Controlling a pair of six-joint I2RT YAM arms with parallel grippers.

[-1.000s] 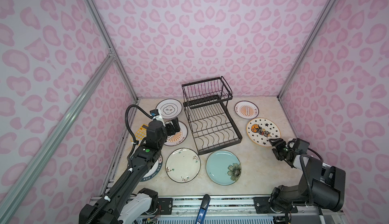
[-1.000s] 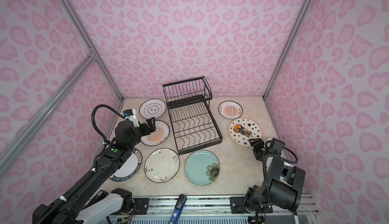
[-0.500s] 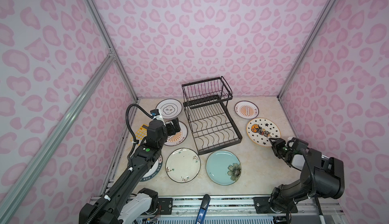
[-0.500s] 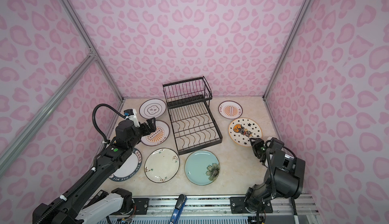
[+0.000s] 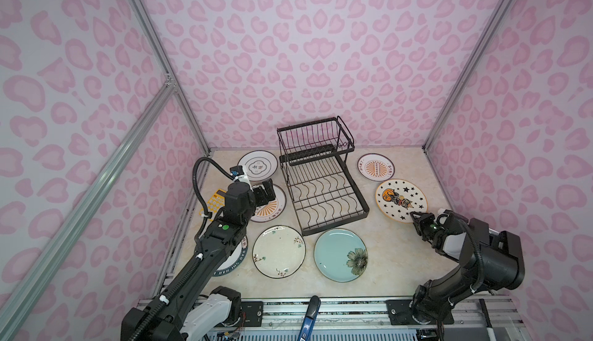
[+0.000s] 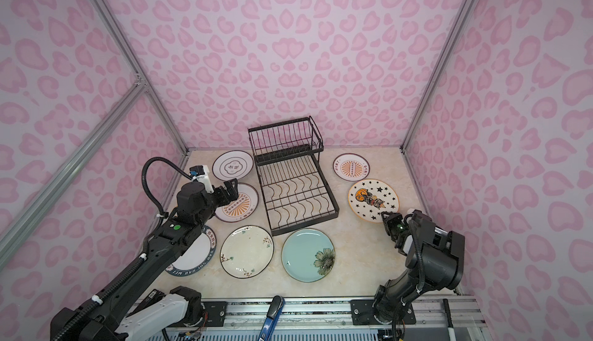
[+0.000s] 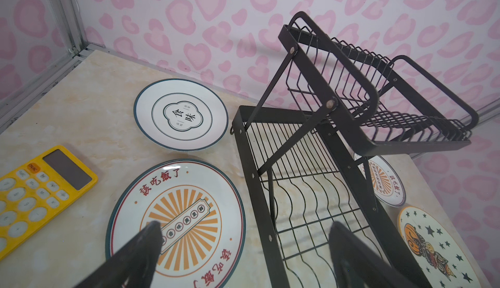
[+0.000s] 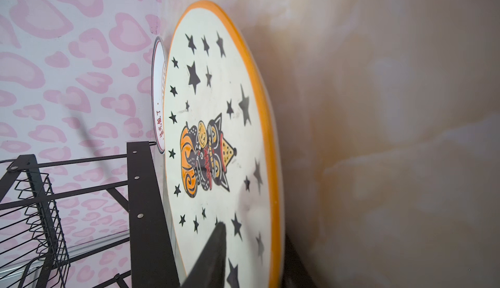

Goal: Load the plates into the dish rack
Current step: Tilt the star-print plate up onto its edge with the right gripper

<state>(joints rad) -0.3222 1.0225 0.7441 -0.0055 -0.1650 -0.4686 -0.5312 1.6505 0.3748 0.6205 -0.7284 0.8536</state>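
The black wire dish rack (image 5: 335, 225) stands mid-worktop (image 5: 391, 259) in both top views, its raised basket toward the back wall and its flat tray toward the camera, with the plates lying flat around it. At the right of the frame the right gripper (image 5: 414, 216) meets the near edge of the starred plate (image 5: 401, 200), which lies just right of the rack. In the right wrist view one finger (image 8: 213, 254) lies over the plate's face and the other shows past its orange-yellow rim. The jaws straddle the edge at a narrow gap, but I cannot tell whether they press on it. At the left, the left gripper (image 5: 266, 192) hangs with its jaws spread wide above the orange sunburst plate (image 5: 272, 209) beside the rack's left side. Behind that plate lies the white black-ringed plate (image 5: 258, 165), and a yellow calculator (image 5: 215, 202) lies to its left. The cream floral plate (image 5: 278, 251) and pale blue plate (image 5: 340, 254) lie side by side in front of the rack. The dark-green-rimmed plate (image 6: 194, 252) lies partly under the left arm (image 5: 205, 259), and the second sunburst plate (image 5: 375, 167) is at the back right.
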